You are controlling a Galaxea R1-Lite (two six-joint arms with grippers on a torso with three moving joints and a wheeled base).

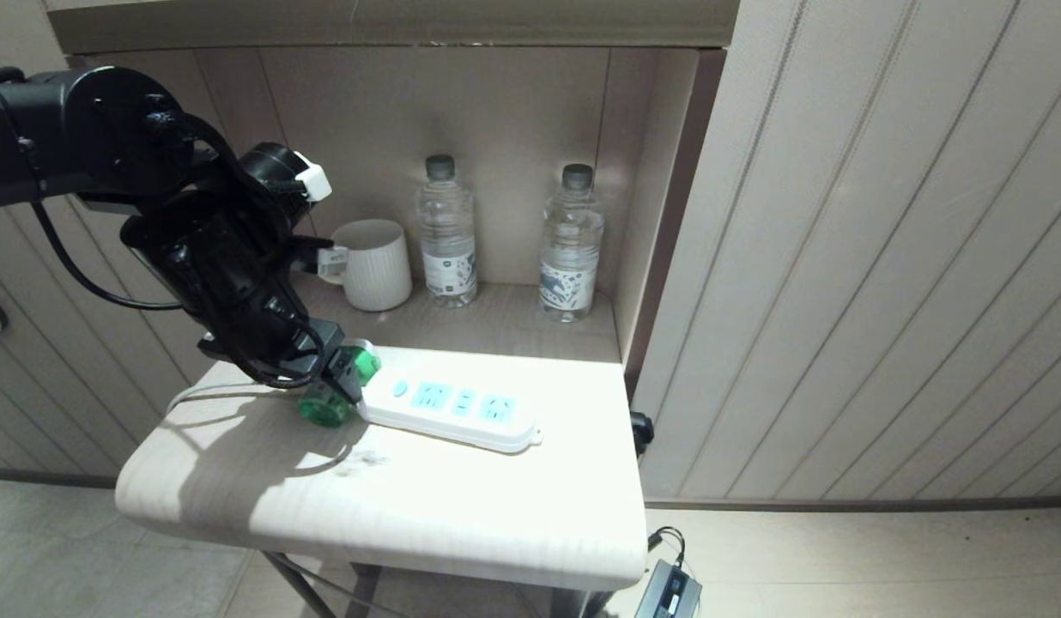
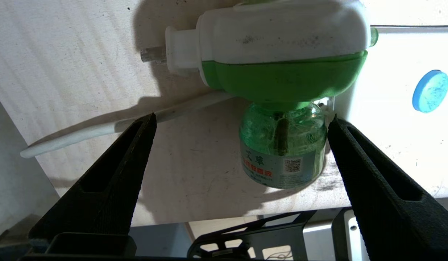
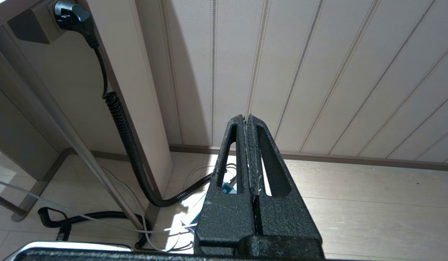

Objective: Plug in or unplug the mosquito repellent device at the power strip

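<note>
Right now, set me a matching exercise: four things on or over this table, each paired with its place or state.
Things:
1. mosquito repellent device
2. power strip
3. mug
4. left gripper

Places or states:
A. open, fingers either side of the green bottle
B. lying on its side, prongs bare
C. back of the shelf, beside the water bottles
D. flat on the table, sockets empty

Pairs: 1-B, 2-D, 3-C, 4-A
</note>
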